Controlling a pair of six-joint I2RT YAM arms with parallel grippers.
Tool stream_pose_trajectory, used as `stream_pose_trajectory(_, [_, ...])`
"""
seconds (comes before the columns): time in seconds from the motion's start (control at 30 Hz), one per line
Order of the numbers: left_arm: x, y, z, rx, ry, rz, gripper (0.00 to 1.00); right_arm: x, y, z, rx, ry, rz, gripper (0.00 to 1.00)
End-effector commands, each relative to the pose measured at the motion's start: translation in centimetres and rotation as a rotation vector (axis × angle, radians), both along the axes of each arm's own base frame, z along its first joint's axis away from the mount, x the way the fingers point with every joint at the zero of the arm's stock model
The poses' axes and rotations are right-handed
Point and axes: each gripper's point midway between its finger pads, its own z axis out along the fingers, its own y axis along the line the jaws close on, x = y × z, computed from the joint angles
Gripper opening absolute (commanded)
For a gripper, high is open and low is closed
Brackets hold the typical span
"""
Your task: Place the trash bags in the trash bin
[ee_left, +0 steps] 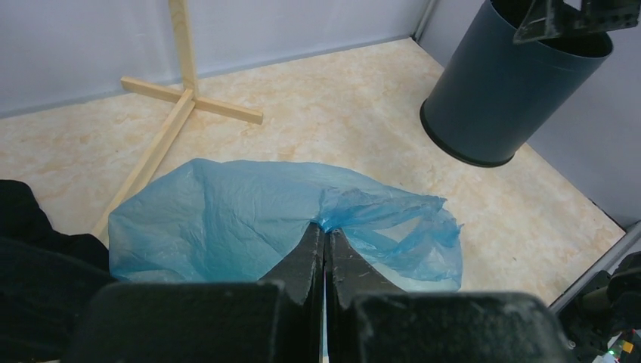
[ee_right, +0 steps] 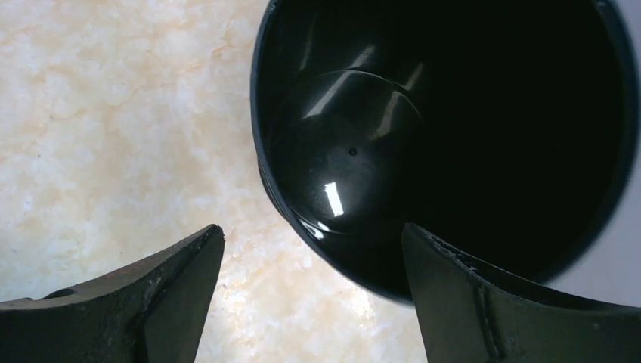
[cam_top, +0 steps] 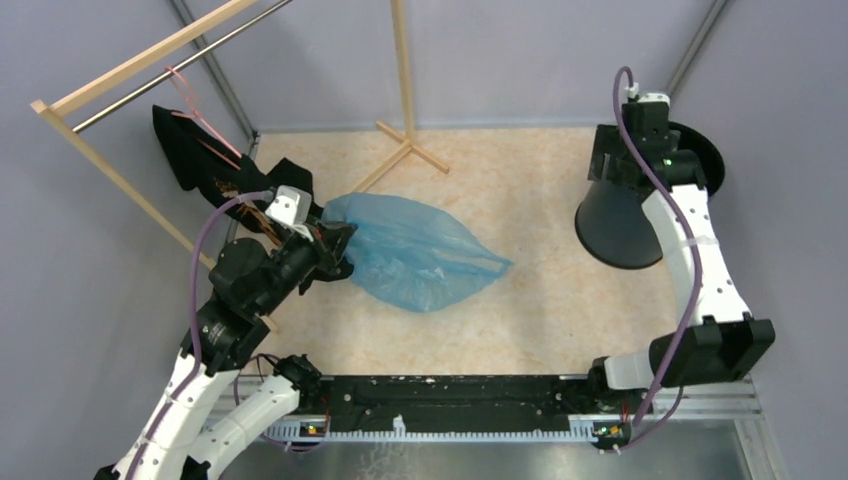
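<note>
The light-blue trash bag [cam_top: 420,255] hangs above the marbled table, left of centre. My left gripper [cam_top: 335,250] is shut on a pinched fold of the bag; in the left wrist view the fingertips [ee_left: 325,231] meet on the film [ee_left: 227,219]. The dark trash bin [cam_top: 620,225] is at the far right, also seen in the left wrist view [ee_left: 506,83]. My right gripper [cam_top: 630,160] is open over the bin. In the right wrist view [ee_right: 311,234], one finger is over the table and the other over the bin's dark, empty inside [ee_right: 453,113].
A black garment [cam_top: 200,160] hangs on a wooden rack at the far left, close behind my left arm. The rack's upright post and cross foot [cam_top: 405,150] stand at the back centre. Grey walls enclose the table on three sides.
</note>
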Motion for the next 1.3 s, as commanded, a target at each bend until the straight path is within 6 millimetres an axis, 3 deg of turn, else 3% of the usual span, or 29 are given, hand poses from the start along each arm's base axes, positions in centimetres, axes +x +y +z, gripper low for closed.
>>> stream_pose_trajectory(0.0, [-0.8, 0.2, 0.5, 0.008, -0.022, -0.019, 0.00, 2.3, -0.3, -0.5, -0.058, 0.006, 0.056, 0.82])
stream_pose_trajectory(0.1, [-0.9, 0.1, 0.5, -0.002, -0.014, -0.022, 0.00, 3.0, 0.7, -2.6, -0.019, 0.095, 0.102, 0.67])
stream_pose_trajectory(0.2, [-0.8, 0.0, 0.6, -0.014, -0.010, -0.021, 0.00, 2.9, 2.8, -4.7, 0.069, 0.168, 0.180, 0.40])
stream_pose_trajectory(0.27, [-0.7, 0.1, 0.8, -0.023, -0.014, -0.013, 0.00, 2.4, 3.8, -5.3, 0.117, 0.179, 0.203, 0.31])
stream_pose_trajectory(0.4, [-0.2, 0.0, 1.0, -0.032, -0.011, -0.002, 0.00, 0.2, 5.1, -4.7, 0.015, 0.178, 0.247, 0.15])
stream_pose_trajectory(0.5, [0.0, -0.1, 1.3, -0.050, -0.008, 0.003, 0.00, -2.1, 8.3, -3.6, -0.032, 0.152, 0.363, 0.07])
stream_pose_trajectory(0.67, [0.5, -0.2, 1.9, -0.079, -0.024, 0.017, 0.00, -7.1, 15.7, -2.8, 0.162, 0.113, 0.655, 0.06])
stream_pose_trajectory(0.9, [0.5, 0.2, 4.8, -0.114, -0.088, 0.034, 0.00, -12.0, 22.2, -3.2, 0.388, 0.102, 0.894, 0.07])
stream_pose_trajectory(1.03, [1.0, 0.6, 5.3, -0.136, -0.069, 0.074, 0.00, -12.3, 22.6, -2.9, 0.419, 0.058, 0.891, 0.22])
stream_pose_trajectory(1.27, [0.7, 1.1, 6.8, -0.161, -0.064, 0.096, 0.00, -13.1, 23.1, 1.6, 0.452, -0.060, 0.971, 0.47])
